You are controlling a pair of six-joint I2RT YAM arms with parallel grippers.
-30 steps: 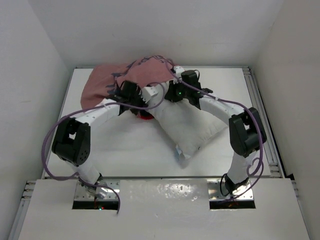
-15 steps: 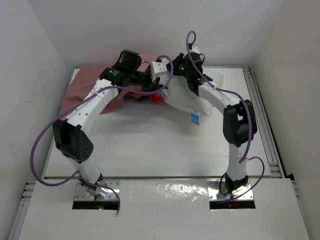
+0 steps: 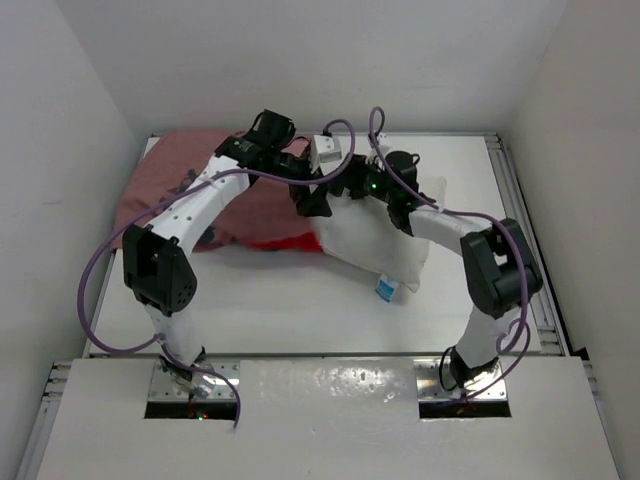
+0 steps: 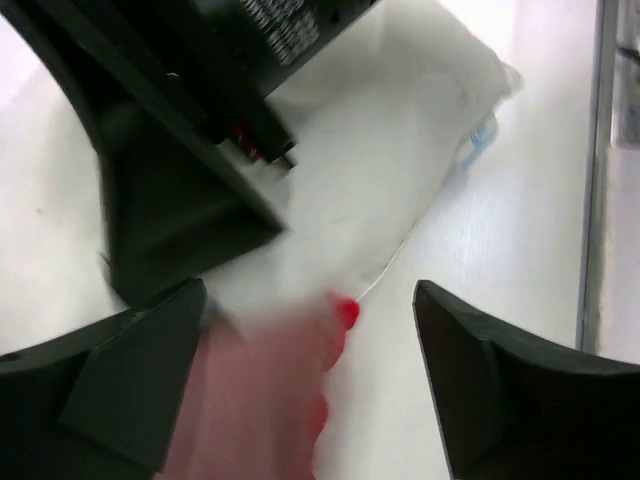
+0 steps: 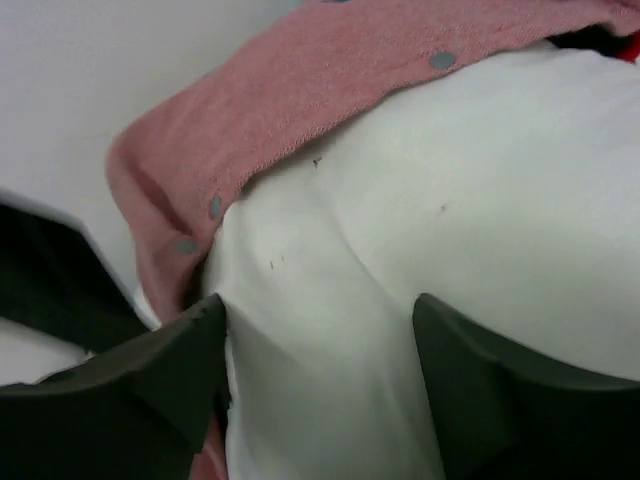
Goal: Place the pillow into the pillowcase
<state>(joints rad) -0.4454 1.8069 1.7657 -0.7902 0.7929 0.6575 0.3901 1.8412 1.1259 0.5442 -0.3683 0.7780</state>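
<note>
The pink pillowcase (image 3: 185, 195) lies crumpled at the back left of the table, its red inner side (image 3: 285, 240) showing at the mouth. The white pillow (image 3: 385, 245) lies slanted to its right, its upper left end at that mouth. Both grippers hang close together over this junction. My left gripper (image 3: 308, 198) is open in the left wrist view (image 4: 310, 370), with the blurred pillowcase (image 4: 265, 400) edge and the pillow (image 4: 400, 160) below it. My right gripper (image 3: 342, 186) is open too (image 5: 315, 370), over the pillow (image 5: 450, 230), with the pillowcase (image 5: 330, 80) hem draped along the pillow's top.
A small blue tag (image 3: 385, 290) hangs from the pillow's near corner. Metal rails (image 3: 522, 220) run along the table's right edge. White walls close in on three sides. Purple cables (image 3: 95, 290) loop off both arms.
Both grippers were shut on the lifted pillowcase and have now opened. The pillowcase has dropped flat at the back left, and the pillow has settled toward the front right.
</note>
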